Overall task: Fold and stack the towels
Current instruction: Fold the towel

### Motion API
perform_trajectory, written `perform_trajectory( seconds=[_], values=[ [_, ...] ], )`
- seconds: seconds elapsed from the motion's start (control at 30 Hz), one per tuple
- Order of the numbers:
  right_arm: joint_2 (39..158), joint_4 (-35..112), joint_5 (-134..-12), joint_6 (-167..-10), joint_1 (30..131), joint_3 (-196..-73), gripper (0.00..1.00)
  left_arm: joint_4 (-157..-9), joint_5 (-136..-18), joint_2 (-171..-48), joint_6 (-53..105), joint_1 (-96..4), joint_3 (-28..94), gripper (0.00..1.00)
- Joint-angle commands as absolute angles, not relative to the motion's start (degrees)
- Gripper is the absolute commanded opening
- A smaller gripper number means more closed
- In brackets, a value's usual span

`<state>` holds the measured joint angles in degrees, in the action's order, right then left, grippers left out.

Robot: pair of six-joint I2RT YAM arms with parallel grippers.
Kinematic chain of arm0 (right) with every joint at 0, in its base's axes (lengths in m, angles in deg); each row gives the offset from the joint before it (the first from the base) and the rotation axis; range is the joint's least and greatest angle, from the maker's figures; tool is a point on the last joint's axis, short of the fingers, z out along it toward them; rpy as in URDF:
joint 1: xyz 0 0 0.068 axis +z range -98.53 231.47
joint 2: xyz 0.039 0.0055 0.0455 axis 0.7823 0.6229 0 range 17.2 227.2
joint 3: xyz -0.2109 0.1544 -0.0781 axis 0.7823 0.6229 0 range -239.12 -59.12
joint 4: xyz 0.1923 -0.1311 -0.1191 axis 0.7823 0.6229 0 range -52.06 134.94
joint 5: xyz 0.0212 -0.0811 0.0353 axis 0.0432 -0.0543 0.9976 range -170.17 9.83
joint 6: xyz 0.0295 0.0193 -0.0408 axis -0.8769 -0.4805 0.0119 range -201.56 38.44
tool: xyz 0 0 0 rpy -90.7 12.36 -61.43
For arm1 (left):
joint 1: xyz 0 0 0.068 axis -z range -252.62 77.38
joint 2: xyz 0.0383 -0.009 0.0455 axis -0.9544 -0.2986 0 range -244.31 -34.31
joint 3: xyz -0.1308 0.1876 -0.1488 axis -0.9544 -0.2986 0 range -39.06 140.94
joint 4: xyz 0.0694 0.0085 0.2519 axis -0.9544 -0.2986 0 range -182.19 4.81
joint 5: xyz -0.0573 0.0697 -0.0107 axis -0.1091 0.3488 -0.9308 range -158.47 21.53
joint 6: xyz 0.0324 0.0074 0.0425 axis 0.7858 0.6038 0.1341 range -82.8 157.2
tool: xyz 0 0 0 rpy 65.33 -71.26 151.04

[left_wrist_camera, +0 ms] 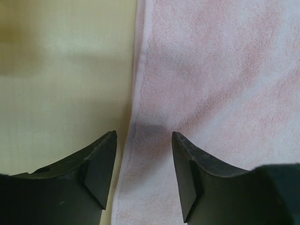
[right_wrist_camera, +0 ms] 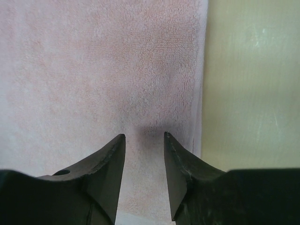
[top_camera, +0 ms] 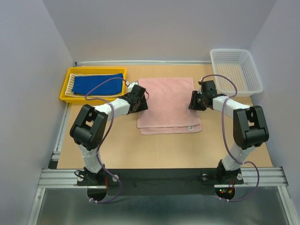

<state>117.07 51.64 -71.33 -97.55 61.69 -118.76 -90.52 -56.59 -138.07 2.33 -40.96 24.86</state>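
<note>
The pink towel (top_camera: 168,101) lies flat in the middle of the bench (top_camera: 164,150), between my two arms. It looks folded once. At its near edge two layers show, and the lower one sticks out a little with the small white label (top_camera: 191,127) on its corner, so the edges are not quite matched.

My left pincer (left_wrist_camera: 143,136) hangs low over the towel's left border. Its jaws stand moderately apart, one over bare bench and one over cloth, and they grip nothing. My right pincer (right_wrist_camera: 144,136) hovers just inside the towel's right border. Its jaws stand a little narrower but are also parted, and the cloth under them lies flat and unpinched.

The blue towel (top_camera: 98,84) sits in the yellow tray (top_camera: 63,96) at the far left, on top of the striped towel (top_camera: 71,83), of which only a strip shows. A white basket (top_camera: 234,50) stands at the far right.

I judge the task to be early to midway. The pink towel probably needs at least one more fold. I cannot tell whether the two towels in the tray count as finished. No stack of all three exists yet.
</note>
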Motion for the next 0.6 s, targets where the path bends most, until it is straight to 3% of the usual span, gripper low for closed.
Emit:
perform_trajectory(
  seconds=[0.0, 0.27, 0.4, 0.57],
  values=[
    [109.8, 49.0, -73.1, -102.3, 61.9, -119.4, 0.44, -91.1, -56.6, -129.2, 3.2, -40.7, 24.8, 0.68],
    [86.6, 48.8, -77.7, -114.7, 61.9, -101.3, 0.47, -86.9, -58.0, -102.5, -1.5, -39.7, 4.0, 0.94],
    [80.2, 47.9, -79.6, -118.9, 61.9, -95.9, 0.47, -82.5, -58.0, -92.3, -4.8, -39.6, -7.2, 0.96],
    [79.6, 45.9, -79.9, -123.9, 61.9, -92.1, 0.47, -79.8, -57.8, -89.5, -7.0, -39.6, -12.8, 0.97]
  ],
)
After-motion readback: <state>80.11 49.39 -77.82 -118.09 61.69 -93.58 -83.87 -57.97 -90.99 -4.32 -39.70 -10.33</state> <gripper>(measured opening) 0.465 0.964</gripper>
